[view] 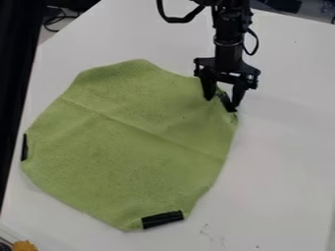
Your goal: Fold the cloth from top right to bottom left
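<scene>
The black gripper (222,102) hangs over the upper right corner of the green cloth (131,142), its two fingers spread apart. Between them lies a small black strip at that corner, partly hidden by the fingers. Whether the fingertips touch the cloth, I cannot tell. The cloth lies spread out, with a faint crease running from its upper left to its right side. One black strip (162,219) sits at its bottom edge, and another black strip (25,147) at its left edge.
The cloth rests on a white table (281,162). A dark vertical bar (16,63) runs along the left side of the view. An orange-yellow object (25,245) shows at the bottom left, and black cables lie beyond the table at the upper left.
</scene>
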`<control>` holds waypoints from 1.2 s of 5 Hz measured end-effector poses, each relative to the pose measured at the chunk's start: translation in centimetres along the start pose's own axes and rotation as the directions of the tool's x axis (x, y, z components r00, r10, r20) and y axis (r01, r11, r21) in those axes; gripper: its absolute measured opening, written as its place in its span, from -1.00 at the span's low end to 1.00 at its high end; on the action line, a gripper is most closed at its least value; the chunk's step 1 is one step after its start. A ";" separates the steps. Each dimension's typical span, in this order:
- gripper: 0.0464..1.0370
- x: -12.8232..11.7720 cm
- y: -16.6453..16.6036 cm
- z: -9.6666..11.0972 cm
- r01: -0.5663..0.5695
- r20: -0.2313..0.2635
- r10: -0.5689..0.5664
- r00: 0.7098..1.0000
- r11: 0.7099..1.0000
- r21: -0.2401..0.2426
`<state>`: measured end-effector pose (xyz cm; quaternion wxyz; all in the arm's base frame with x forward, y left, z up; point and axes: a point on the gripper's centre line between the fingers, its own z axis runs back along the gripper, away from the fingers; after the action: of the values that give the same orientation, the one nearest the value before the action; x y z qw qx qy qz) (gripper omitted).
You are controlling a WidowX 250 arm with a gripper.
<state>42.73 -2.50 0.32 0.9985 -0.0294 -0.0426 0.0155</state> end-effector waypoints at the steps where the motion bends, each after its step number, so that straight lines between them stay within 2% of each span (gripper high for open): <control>1: -0.26 0.0 0.1 0.0 0.003 -0.004 -0.003 1.000 1.000 -0.002; 2: -0.66 -0.3 0.2 0.0 0.002 -0.021 -0.002 1.000 1.000 0.006; 3: -0.88 -1.0 0.4 0.2 -0.021 -0.048 0.023 0.999 0.999 0.037; 4: -0.93 -2.0 0.5 2.3 -0.070 -0.062 0.075 0.995 0.994 0.089; 5: -0.93 -3.1 1.1 6.0 -0.155 0.042 0.151 0.988 0.982 0.109; 6: -0.93 -4.9 3.0 7.9 -0.249 0.123 0.236 0.964 0.964 0.099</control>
<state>37.06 0.77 7.56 0.9853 0.0232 -0.0927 0.1417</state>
